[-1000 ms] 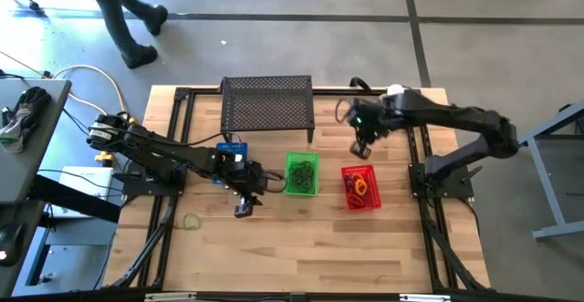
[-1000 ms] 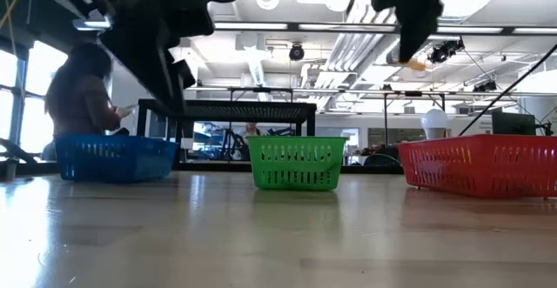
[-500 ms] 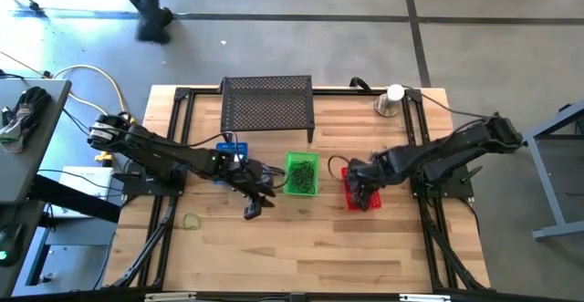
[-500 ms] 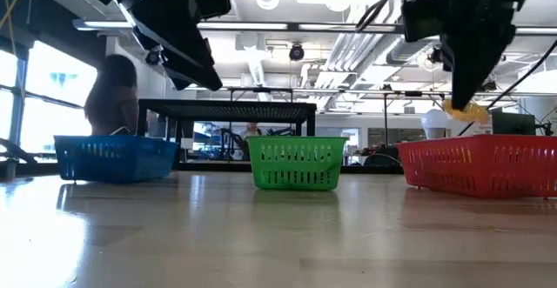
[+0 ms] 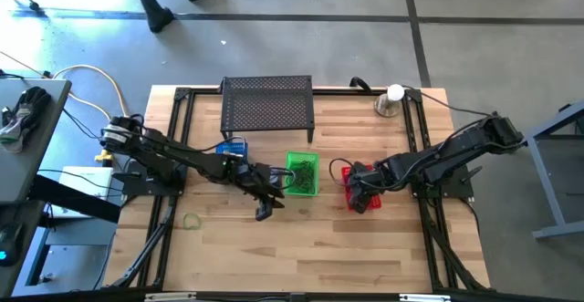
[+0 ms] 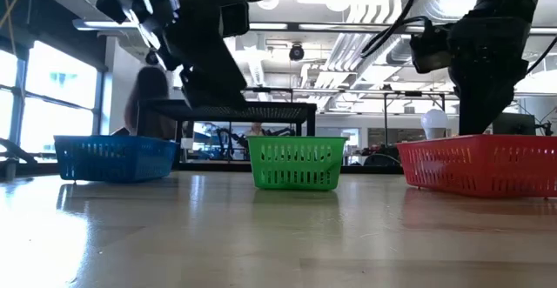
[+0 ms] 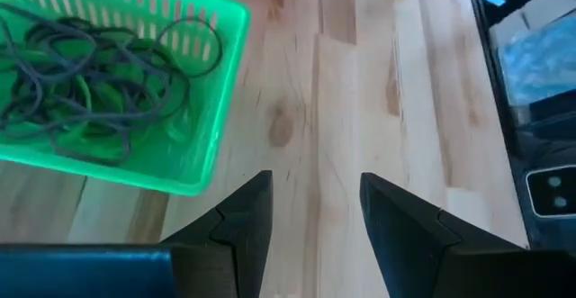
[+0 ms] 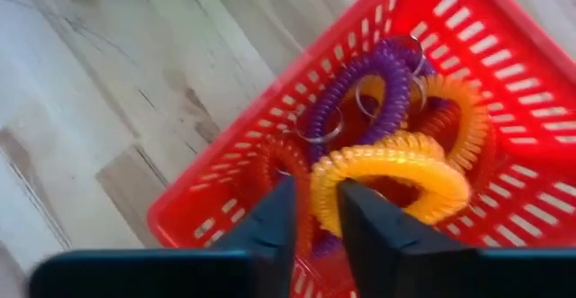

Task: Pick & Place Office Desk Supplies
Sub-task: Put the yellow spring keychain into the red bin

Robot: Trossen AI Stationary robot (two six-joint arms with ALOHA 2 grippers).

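My right gripper [image 5: 359, 195] hangs over the red basket [image 5: 348, 173], pointing steeply down, its fingers a little apart [image 8: 318, 221]. A yellow-orange coil loop [image 8: 391, 174] lies on top of purple [image 8: 360, 71] and orange [image 8: 461, 118] coil loops in that basket, its near rim between my fingertips. In the low view the gripper dips behind the basket wall [image 6: 479, 162]. My left gripper [image 5: 265, 211] is open over bare wood [image 7: 310, 217], just near of the green basket [image 7: 193, 82], which holds dark and green elastic loops [image 7: 81, 91]. My right gripper stands astride the near rim of the yellow-orange coil loop [image 8: 322, 190], coming from above and slanting down. The loop rests on the other coils in the red basket. Whether the fingers touch the rim, I cannot tell.
The blue basket [image 5: 233, 146] sits left of the green one, partly under my left arm. A green loop [image 5: 192, 220] lies on the table at the near left. A black mesh stand [image 5: 267, 106] is at the far middle and a silver cup with a white ball [image 5: 392, 99] at the far right.
My right gripper has swung from beside the cup at the far right toward the near edge and sunk into the red basket, carrying the yellow-orange coil loop, which hung below it. My left gripper has gone toward the table's right along the green basket's near side.
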